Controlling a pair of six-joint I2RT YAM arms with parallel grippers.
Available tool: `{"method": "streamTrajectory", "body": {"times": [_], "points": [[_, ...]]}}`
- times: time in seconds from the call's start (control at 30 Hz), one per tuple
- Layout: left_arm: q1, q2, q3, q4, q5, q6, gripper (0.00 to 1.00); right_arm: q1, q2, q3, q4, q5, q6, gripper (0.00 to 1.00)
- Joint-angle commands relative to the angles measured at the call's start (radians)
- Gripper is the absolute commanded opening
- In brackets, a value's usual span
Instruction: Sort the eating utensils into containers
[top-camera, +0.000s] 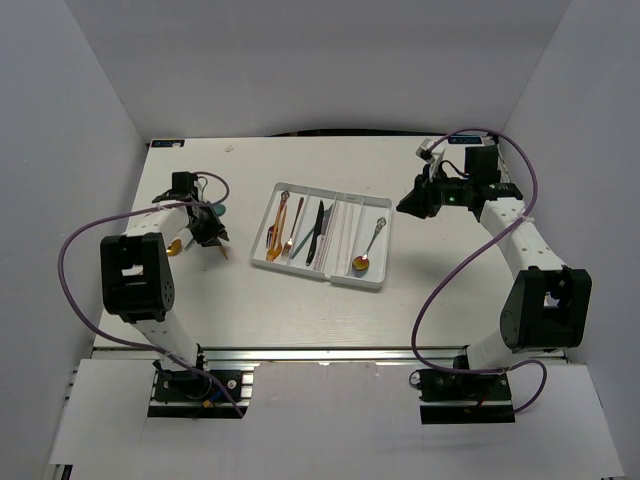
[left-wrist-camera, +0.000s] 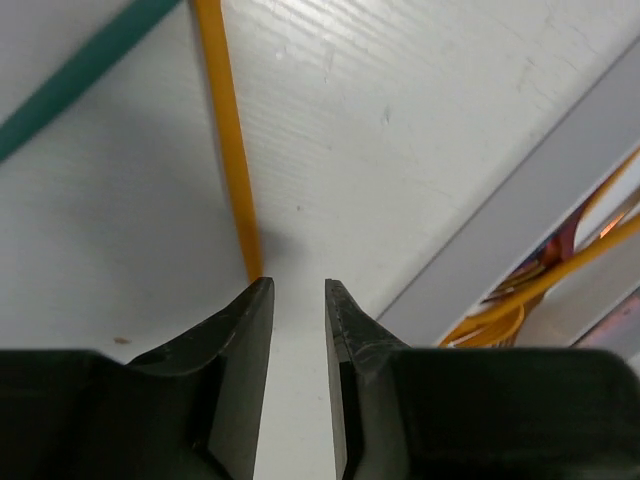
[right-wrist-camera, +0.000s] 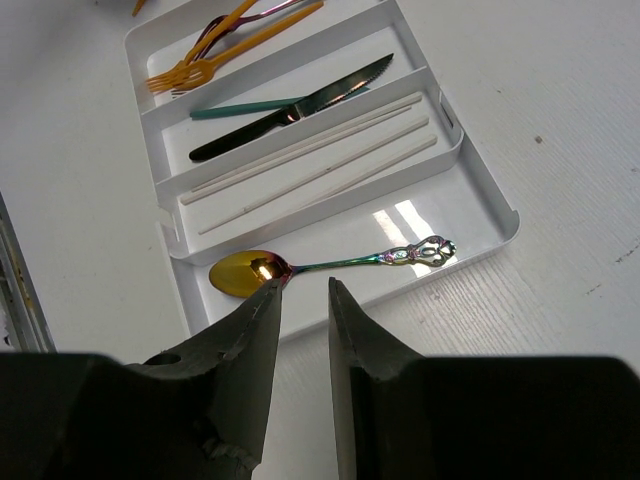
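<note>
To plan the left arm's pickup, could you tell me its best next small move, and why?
Probably nudge the left gripper sideways toward the orange handle: it ends just outside the open, empty jaws, not between them.

The white table (top-camera: 300, 305) carries a shallow white tray (top-camera: 340, 281) lying flat near its middle, its long compartments running roughly from seven to one o'clock. Well apart from the tray, toward nine o'clock, at least three loose utensils rest on the bare top: a gold spoon, a slim orange-gold handle (left-wrist-camera: 232, 150) and a teal handle (left-wrist-camera: 80, 70) near it. Which kind of utensil each handle belongs to cannot be told.
</note>
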Motion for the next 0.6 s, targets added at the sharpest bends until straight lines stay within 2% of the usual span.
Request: {"method": "streamTrajectory", "body": {"times": [0.0,0.13,0.57], "points": [[-0.001,0.029,0.074,-0.004,-0.081,0.041,0.38,-0.006,-0.010,0.007,-0.020,-0.016,-0.032,0.32],[-0.001,0.085,0.114,-0.006,-0.118,0.056,0.42,-0.006,-0.010,0.009,-0.035,-0.015,-0.043,0.32],[-0.001,0.235,0.234,-0.009,-0.213,0.113,0.43,-0.004,0.019,0.050,-0.071,-0.009,-0.060,0.32]]}}
